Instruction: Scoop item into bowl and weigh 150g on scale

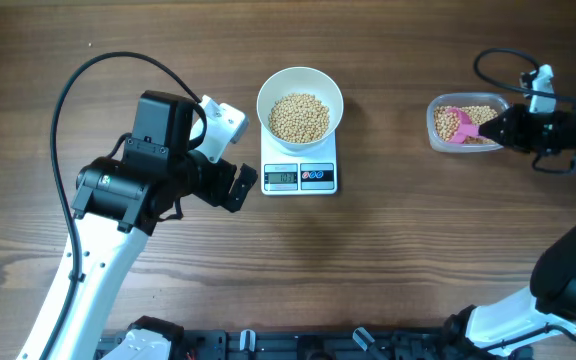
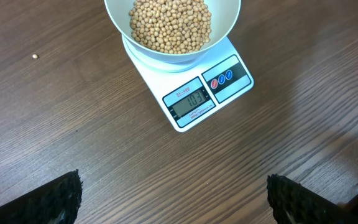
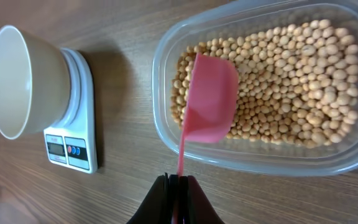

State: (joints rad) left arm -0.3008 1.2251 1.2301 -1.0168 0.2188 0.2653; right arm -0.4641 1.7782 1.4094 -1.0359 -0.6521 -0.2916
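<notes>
Beans: one heap in bowl (image 1: 264, 105) on scale (image 1: 299, 165), mid table; the rest in clear tub (image 1: 433, 120), far right.
Step (my guess): loading scoop (image 3: 210, 99) in the tub for another trip to the bowl.
Right pincer (image 3: 178, 186): clamped tight on the pink scoop's thin handle, scoop head down on the tub beans.
Left pincer (image 1: 240, 188): wide apart, holding nothing, hanging just left of the scale, not touching it.
How to do it well: dig shallow and take a small load, since the bowl already has plenty. Carry the scoop level. Tip slowly over the bowl's middle. Don't lean the scoop on the bowl or scale, as that would likely throw off the reading. Check the display after each tip.
Bowl: white, centred on the scale, roughly half full of beans.
Tub: beans cover the floor, thicker on the side away from the scoop.
Scoop load: can't tell, only its back shows.
Display: lit, digits too small to trust.
Stray: one bean (image 2: 35, 56) on the table, well apart from the bowl.
Risk: spill on the carry, or overshooting the weight with a full scoop.
</notes>
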